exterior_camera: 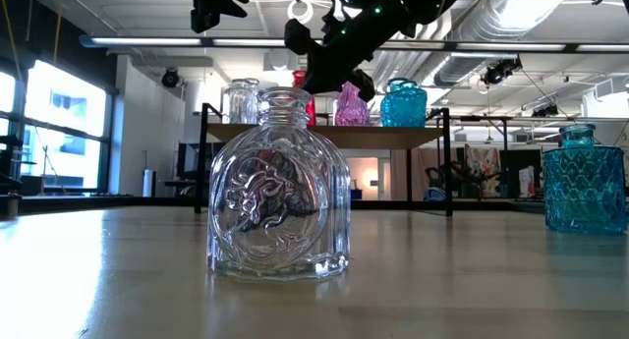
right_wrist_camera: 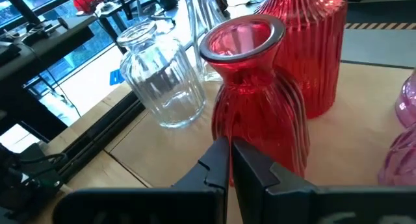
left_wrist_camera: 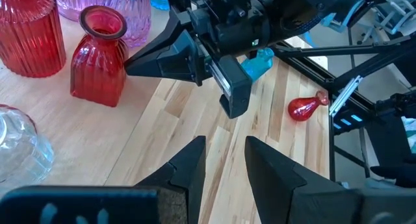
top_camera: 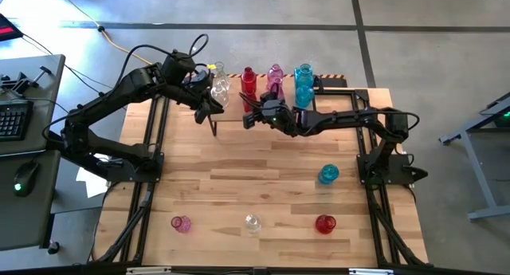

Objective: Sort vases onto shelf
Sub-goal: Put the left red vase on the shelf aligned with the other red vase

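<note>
Before the shut right pincer (right_wrist_camera: pixel 229 160), red vase (right_wrist_camera: pixel 257 113) stands upright, mouth up; left pincer (left_wrist_camera: pixel 224 160) seems part-open, empty.

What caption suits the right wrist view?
Right claw, shut and empty, faces a small red vase beside a clear ribbed vase on the shelf.

Ribbed red vase (right_wrist_camera: pixel 260 113), ribbed clear vase (right_wrist_camera: pixel 159 74)

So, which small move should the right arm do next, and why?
Probably pull the right gripper back from the shelf and turn toward the blue vase on the table. The gripper is shut and empty, close to a red vase already on the shelf, and the blue vase waits nearest its side.
</note>
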Robot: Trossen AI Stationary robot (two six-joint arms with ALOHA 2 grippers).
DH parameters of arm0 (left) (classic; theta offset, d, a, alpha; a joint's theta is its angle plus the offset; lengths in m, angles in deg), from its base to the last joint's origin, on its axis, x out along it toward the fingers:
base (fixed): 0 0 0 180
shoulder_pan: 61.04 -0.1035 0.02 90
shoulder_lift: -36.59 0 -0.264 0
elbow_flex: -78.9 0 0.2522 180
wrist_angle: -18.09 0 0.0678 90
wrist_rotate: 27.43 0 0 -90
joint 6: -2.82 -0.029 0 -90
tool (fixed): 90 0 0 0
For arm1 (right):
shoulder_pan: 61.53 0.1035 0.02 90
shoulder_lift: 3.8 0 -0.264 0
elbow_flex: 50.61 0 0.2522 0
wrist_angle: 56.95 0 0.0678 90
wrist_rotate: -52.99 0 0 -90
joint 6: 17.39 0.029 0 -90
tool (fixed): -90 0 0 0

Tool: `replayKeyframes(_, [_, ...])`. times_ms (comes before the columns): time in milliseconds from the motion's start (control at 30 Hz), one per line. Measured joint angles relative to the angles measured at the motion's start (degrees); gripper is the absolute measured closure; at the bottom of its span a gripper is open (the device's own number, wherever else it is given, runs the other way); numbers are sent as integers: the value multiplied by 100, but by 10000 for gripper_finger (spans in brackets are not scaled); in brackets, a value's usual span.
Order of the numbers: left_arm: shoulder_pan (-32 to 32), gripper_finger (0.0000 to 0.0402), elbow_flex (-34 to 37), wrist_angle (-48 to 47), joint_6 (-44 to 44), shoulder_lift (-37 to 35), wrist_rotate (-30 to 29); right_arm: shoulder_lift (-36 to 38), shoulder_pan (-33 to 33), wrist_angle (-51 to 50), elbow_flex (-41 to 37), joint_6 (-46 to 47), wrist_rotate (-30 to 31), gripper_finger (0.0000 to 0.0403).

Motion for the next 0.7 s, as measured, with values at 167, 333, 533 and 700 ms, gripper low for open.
replayKeyframes(167, [-1,302,0,0,0,0,0,0,-1,40,0,0,0,391])
replayKeyframes(333, [1,302,0,0,0,0,0,0,-1,96,0,0,-2,391])
replayKeyframes(533, [-1,302,0,0,0,0,0,0,-58,120,0,-55,-135,391])
replayKeyframes(700, [-1,302,0,0,0,0,0,0,-139,194,0,-60,-195,391])
